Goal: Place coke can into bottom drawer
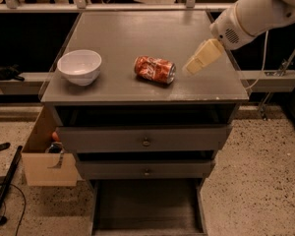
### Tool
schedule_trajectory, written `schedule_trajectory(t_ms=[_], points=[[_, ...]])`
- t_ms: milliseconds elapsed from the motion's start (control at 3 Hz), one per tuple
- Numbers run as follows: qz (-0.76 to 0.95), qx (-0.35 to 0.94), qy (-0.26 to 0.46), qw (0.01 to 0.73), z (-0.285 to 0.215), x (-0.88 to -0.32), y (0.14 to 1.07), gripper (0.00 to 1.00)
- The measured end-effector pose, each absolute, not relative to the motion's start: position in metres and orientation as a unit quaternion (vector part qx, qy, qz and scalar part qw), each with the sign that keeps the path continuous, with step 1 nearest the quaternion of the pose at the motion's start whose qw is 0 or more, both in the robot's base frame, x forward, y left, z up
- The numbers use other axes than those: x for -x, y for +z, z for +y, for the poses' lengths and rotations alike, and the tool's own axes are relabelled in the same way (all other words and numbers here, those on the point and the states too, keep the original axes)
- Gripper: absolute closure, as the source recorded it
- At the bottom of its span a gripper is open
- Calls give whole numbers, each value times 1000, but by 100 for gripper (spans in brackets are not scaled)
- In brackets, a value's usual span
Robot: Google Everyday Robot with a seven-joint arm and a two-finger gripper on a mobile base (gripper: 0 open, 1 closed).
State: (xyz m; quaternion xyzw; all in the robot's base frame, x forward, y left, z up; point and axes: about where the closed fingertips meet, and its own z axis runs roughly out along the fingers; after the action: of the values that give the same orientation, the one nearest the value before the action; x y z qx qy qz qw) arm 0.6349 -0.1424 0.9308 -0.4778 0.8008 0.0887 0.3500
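The coke can [155, 70] lies on its side on the grey cabinet top [137, 33], near the middle. It is red-orange with white lettering and a silver end facing right. My gripper [195, 63] hangs on the white arm from the upper right, just right of the can and a short gap from it, low over the top. The bottom drawer [146, 205] is pulled out under the cabinet, showing a dark flat floor and thin grey side walls, with nothing in it.
A white bowl [79, 66] stands on the left of the cabinet top. Two upper drawers [145, 139] with small round knobs are partly pulled out. A cardboard box [45, 157] with items sits on the floor at the left. A dark rod lies at the lower left.
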Motion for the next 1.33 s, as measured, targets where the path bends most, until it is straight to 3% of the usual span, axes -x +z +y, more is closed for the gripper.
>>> schedule_trajectory(t_ms=[1333], points=[[790,481,105,364,-66,-689,907,0]])
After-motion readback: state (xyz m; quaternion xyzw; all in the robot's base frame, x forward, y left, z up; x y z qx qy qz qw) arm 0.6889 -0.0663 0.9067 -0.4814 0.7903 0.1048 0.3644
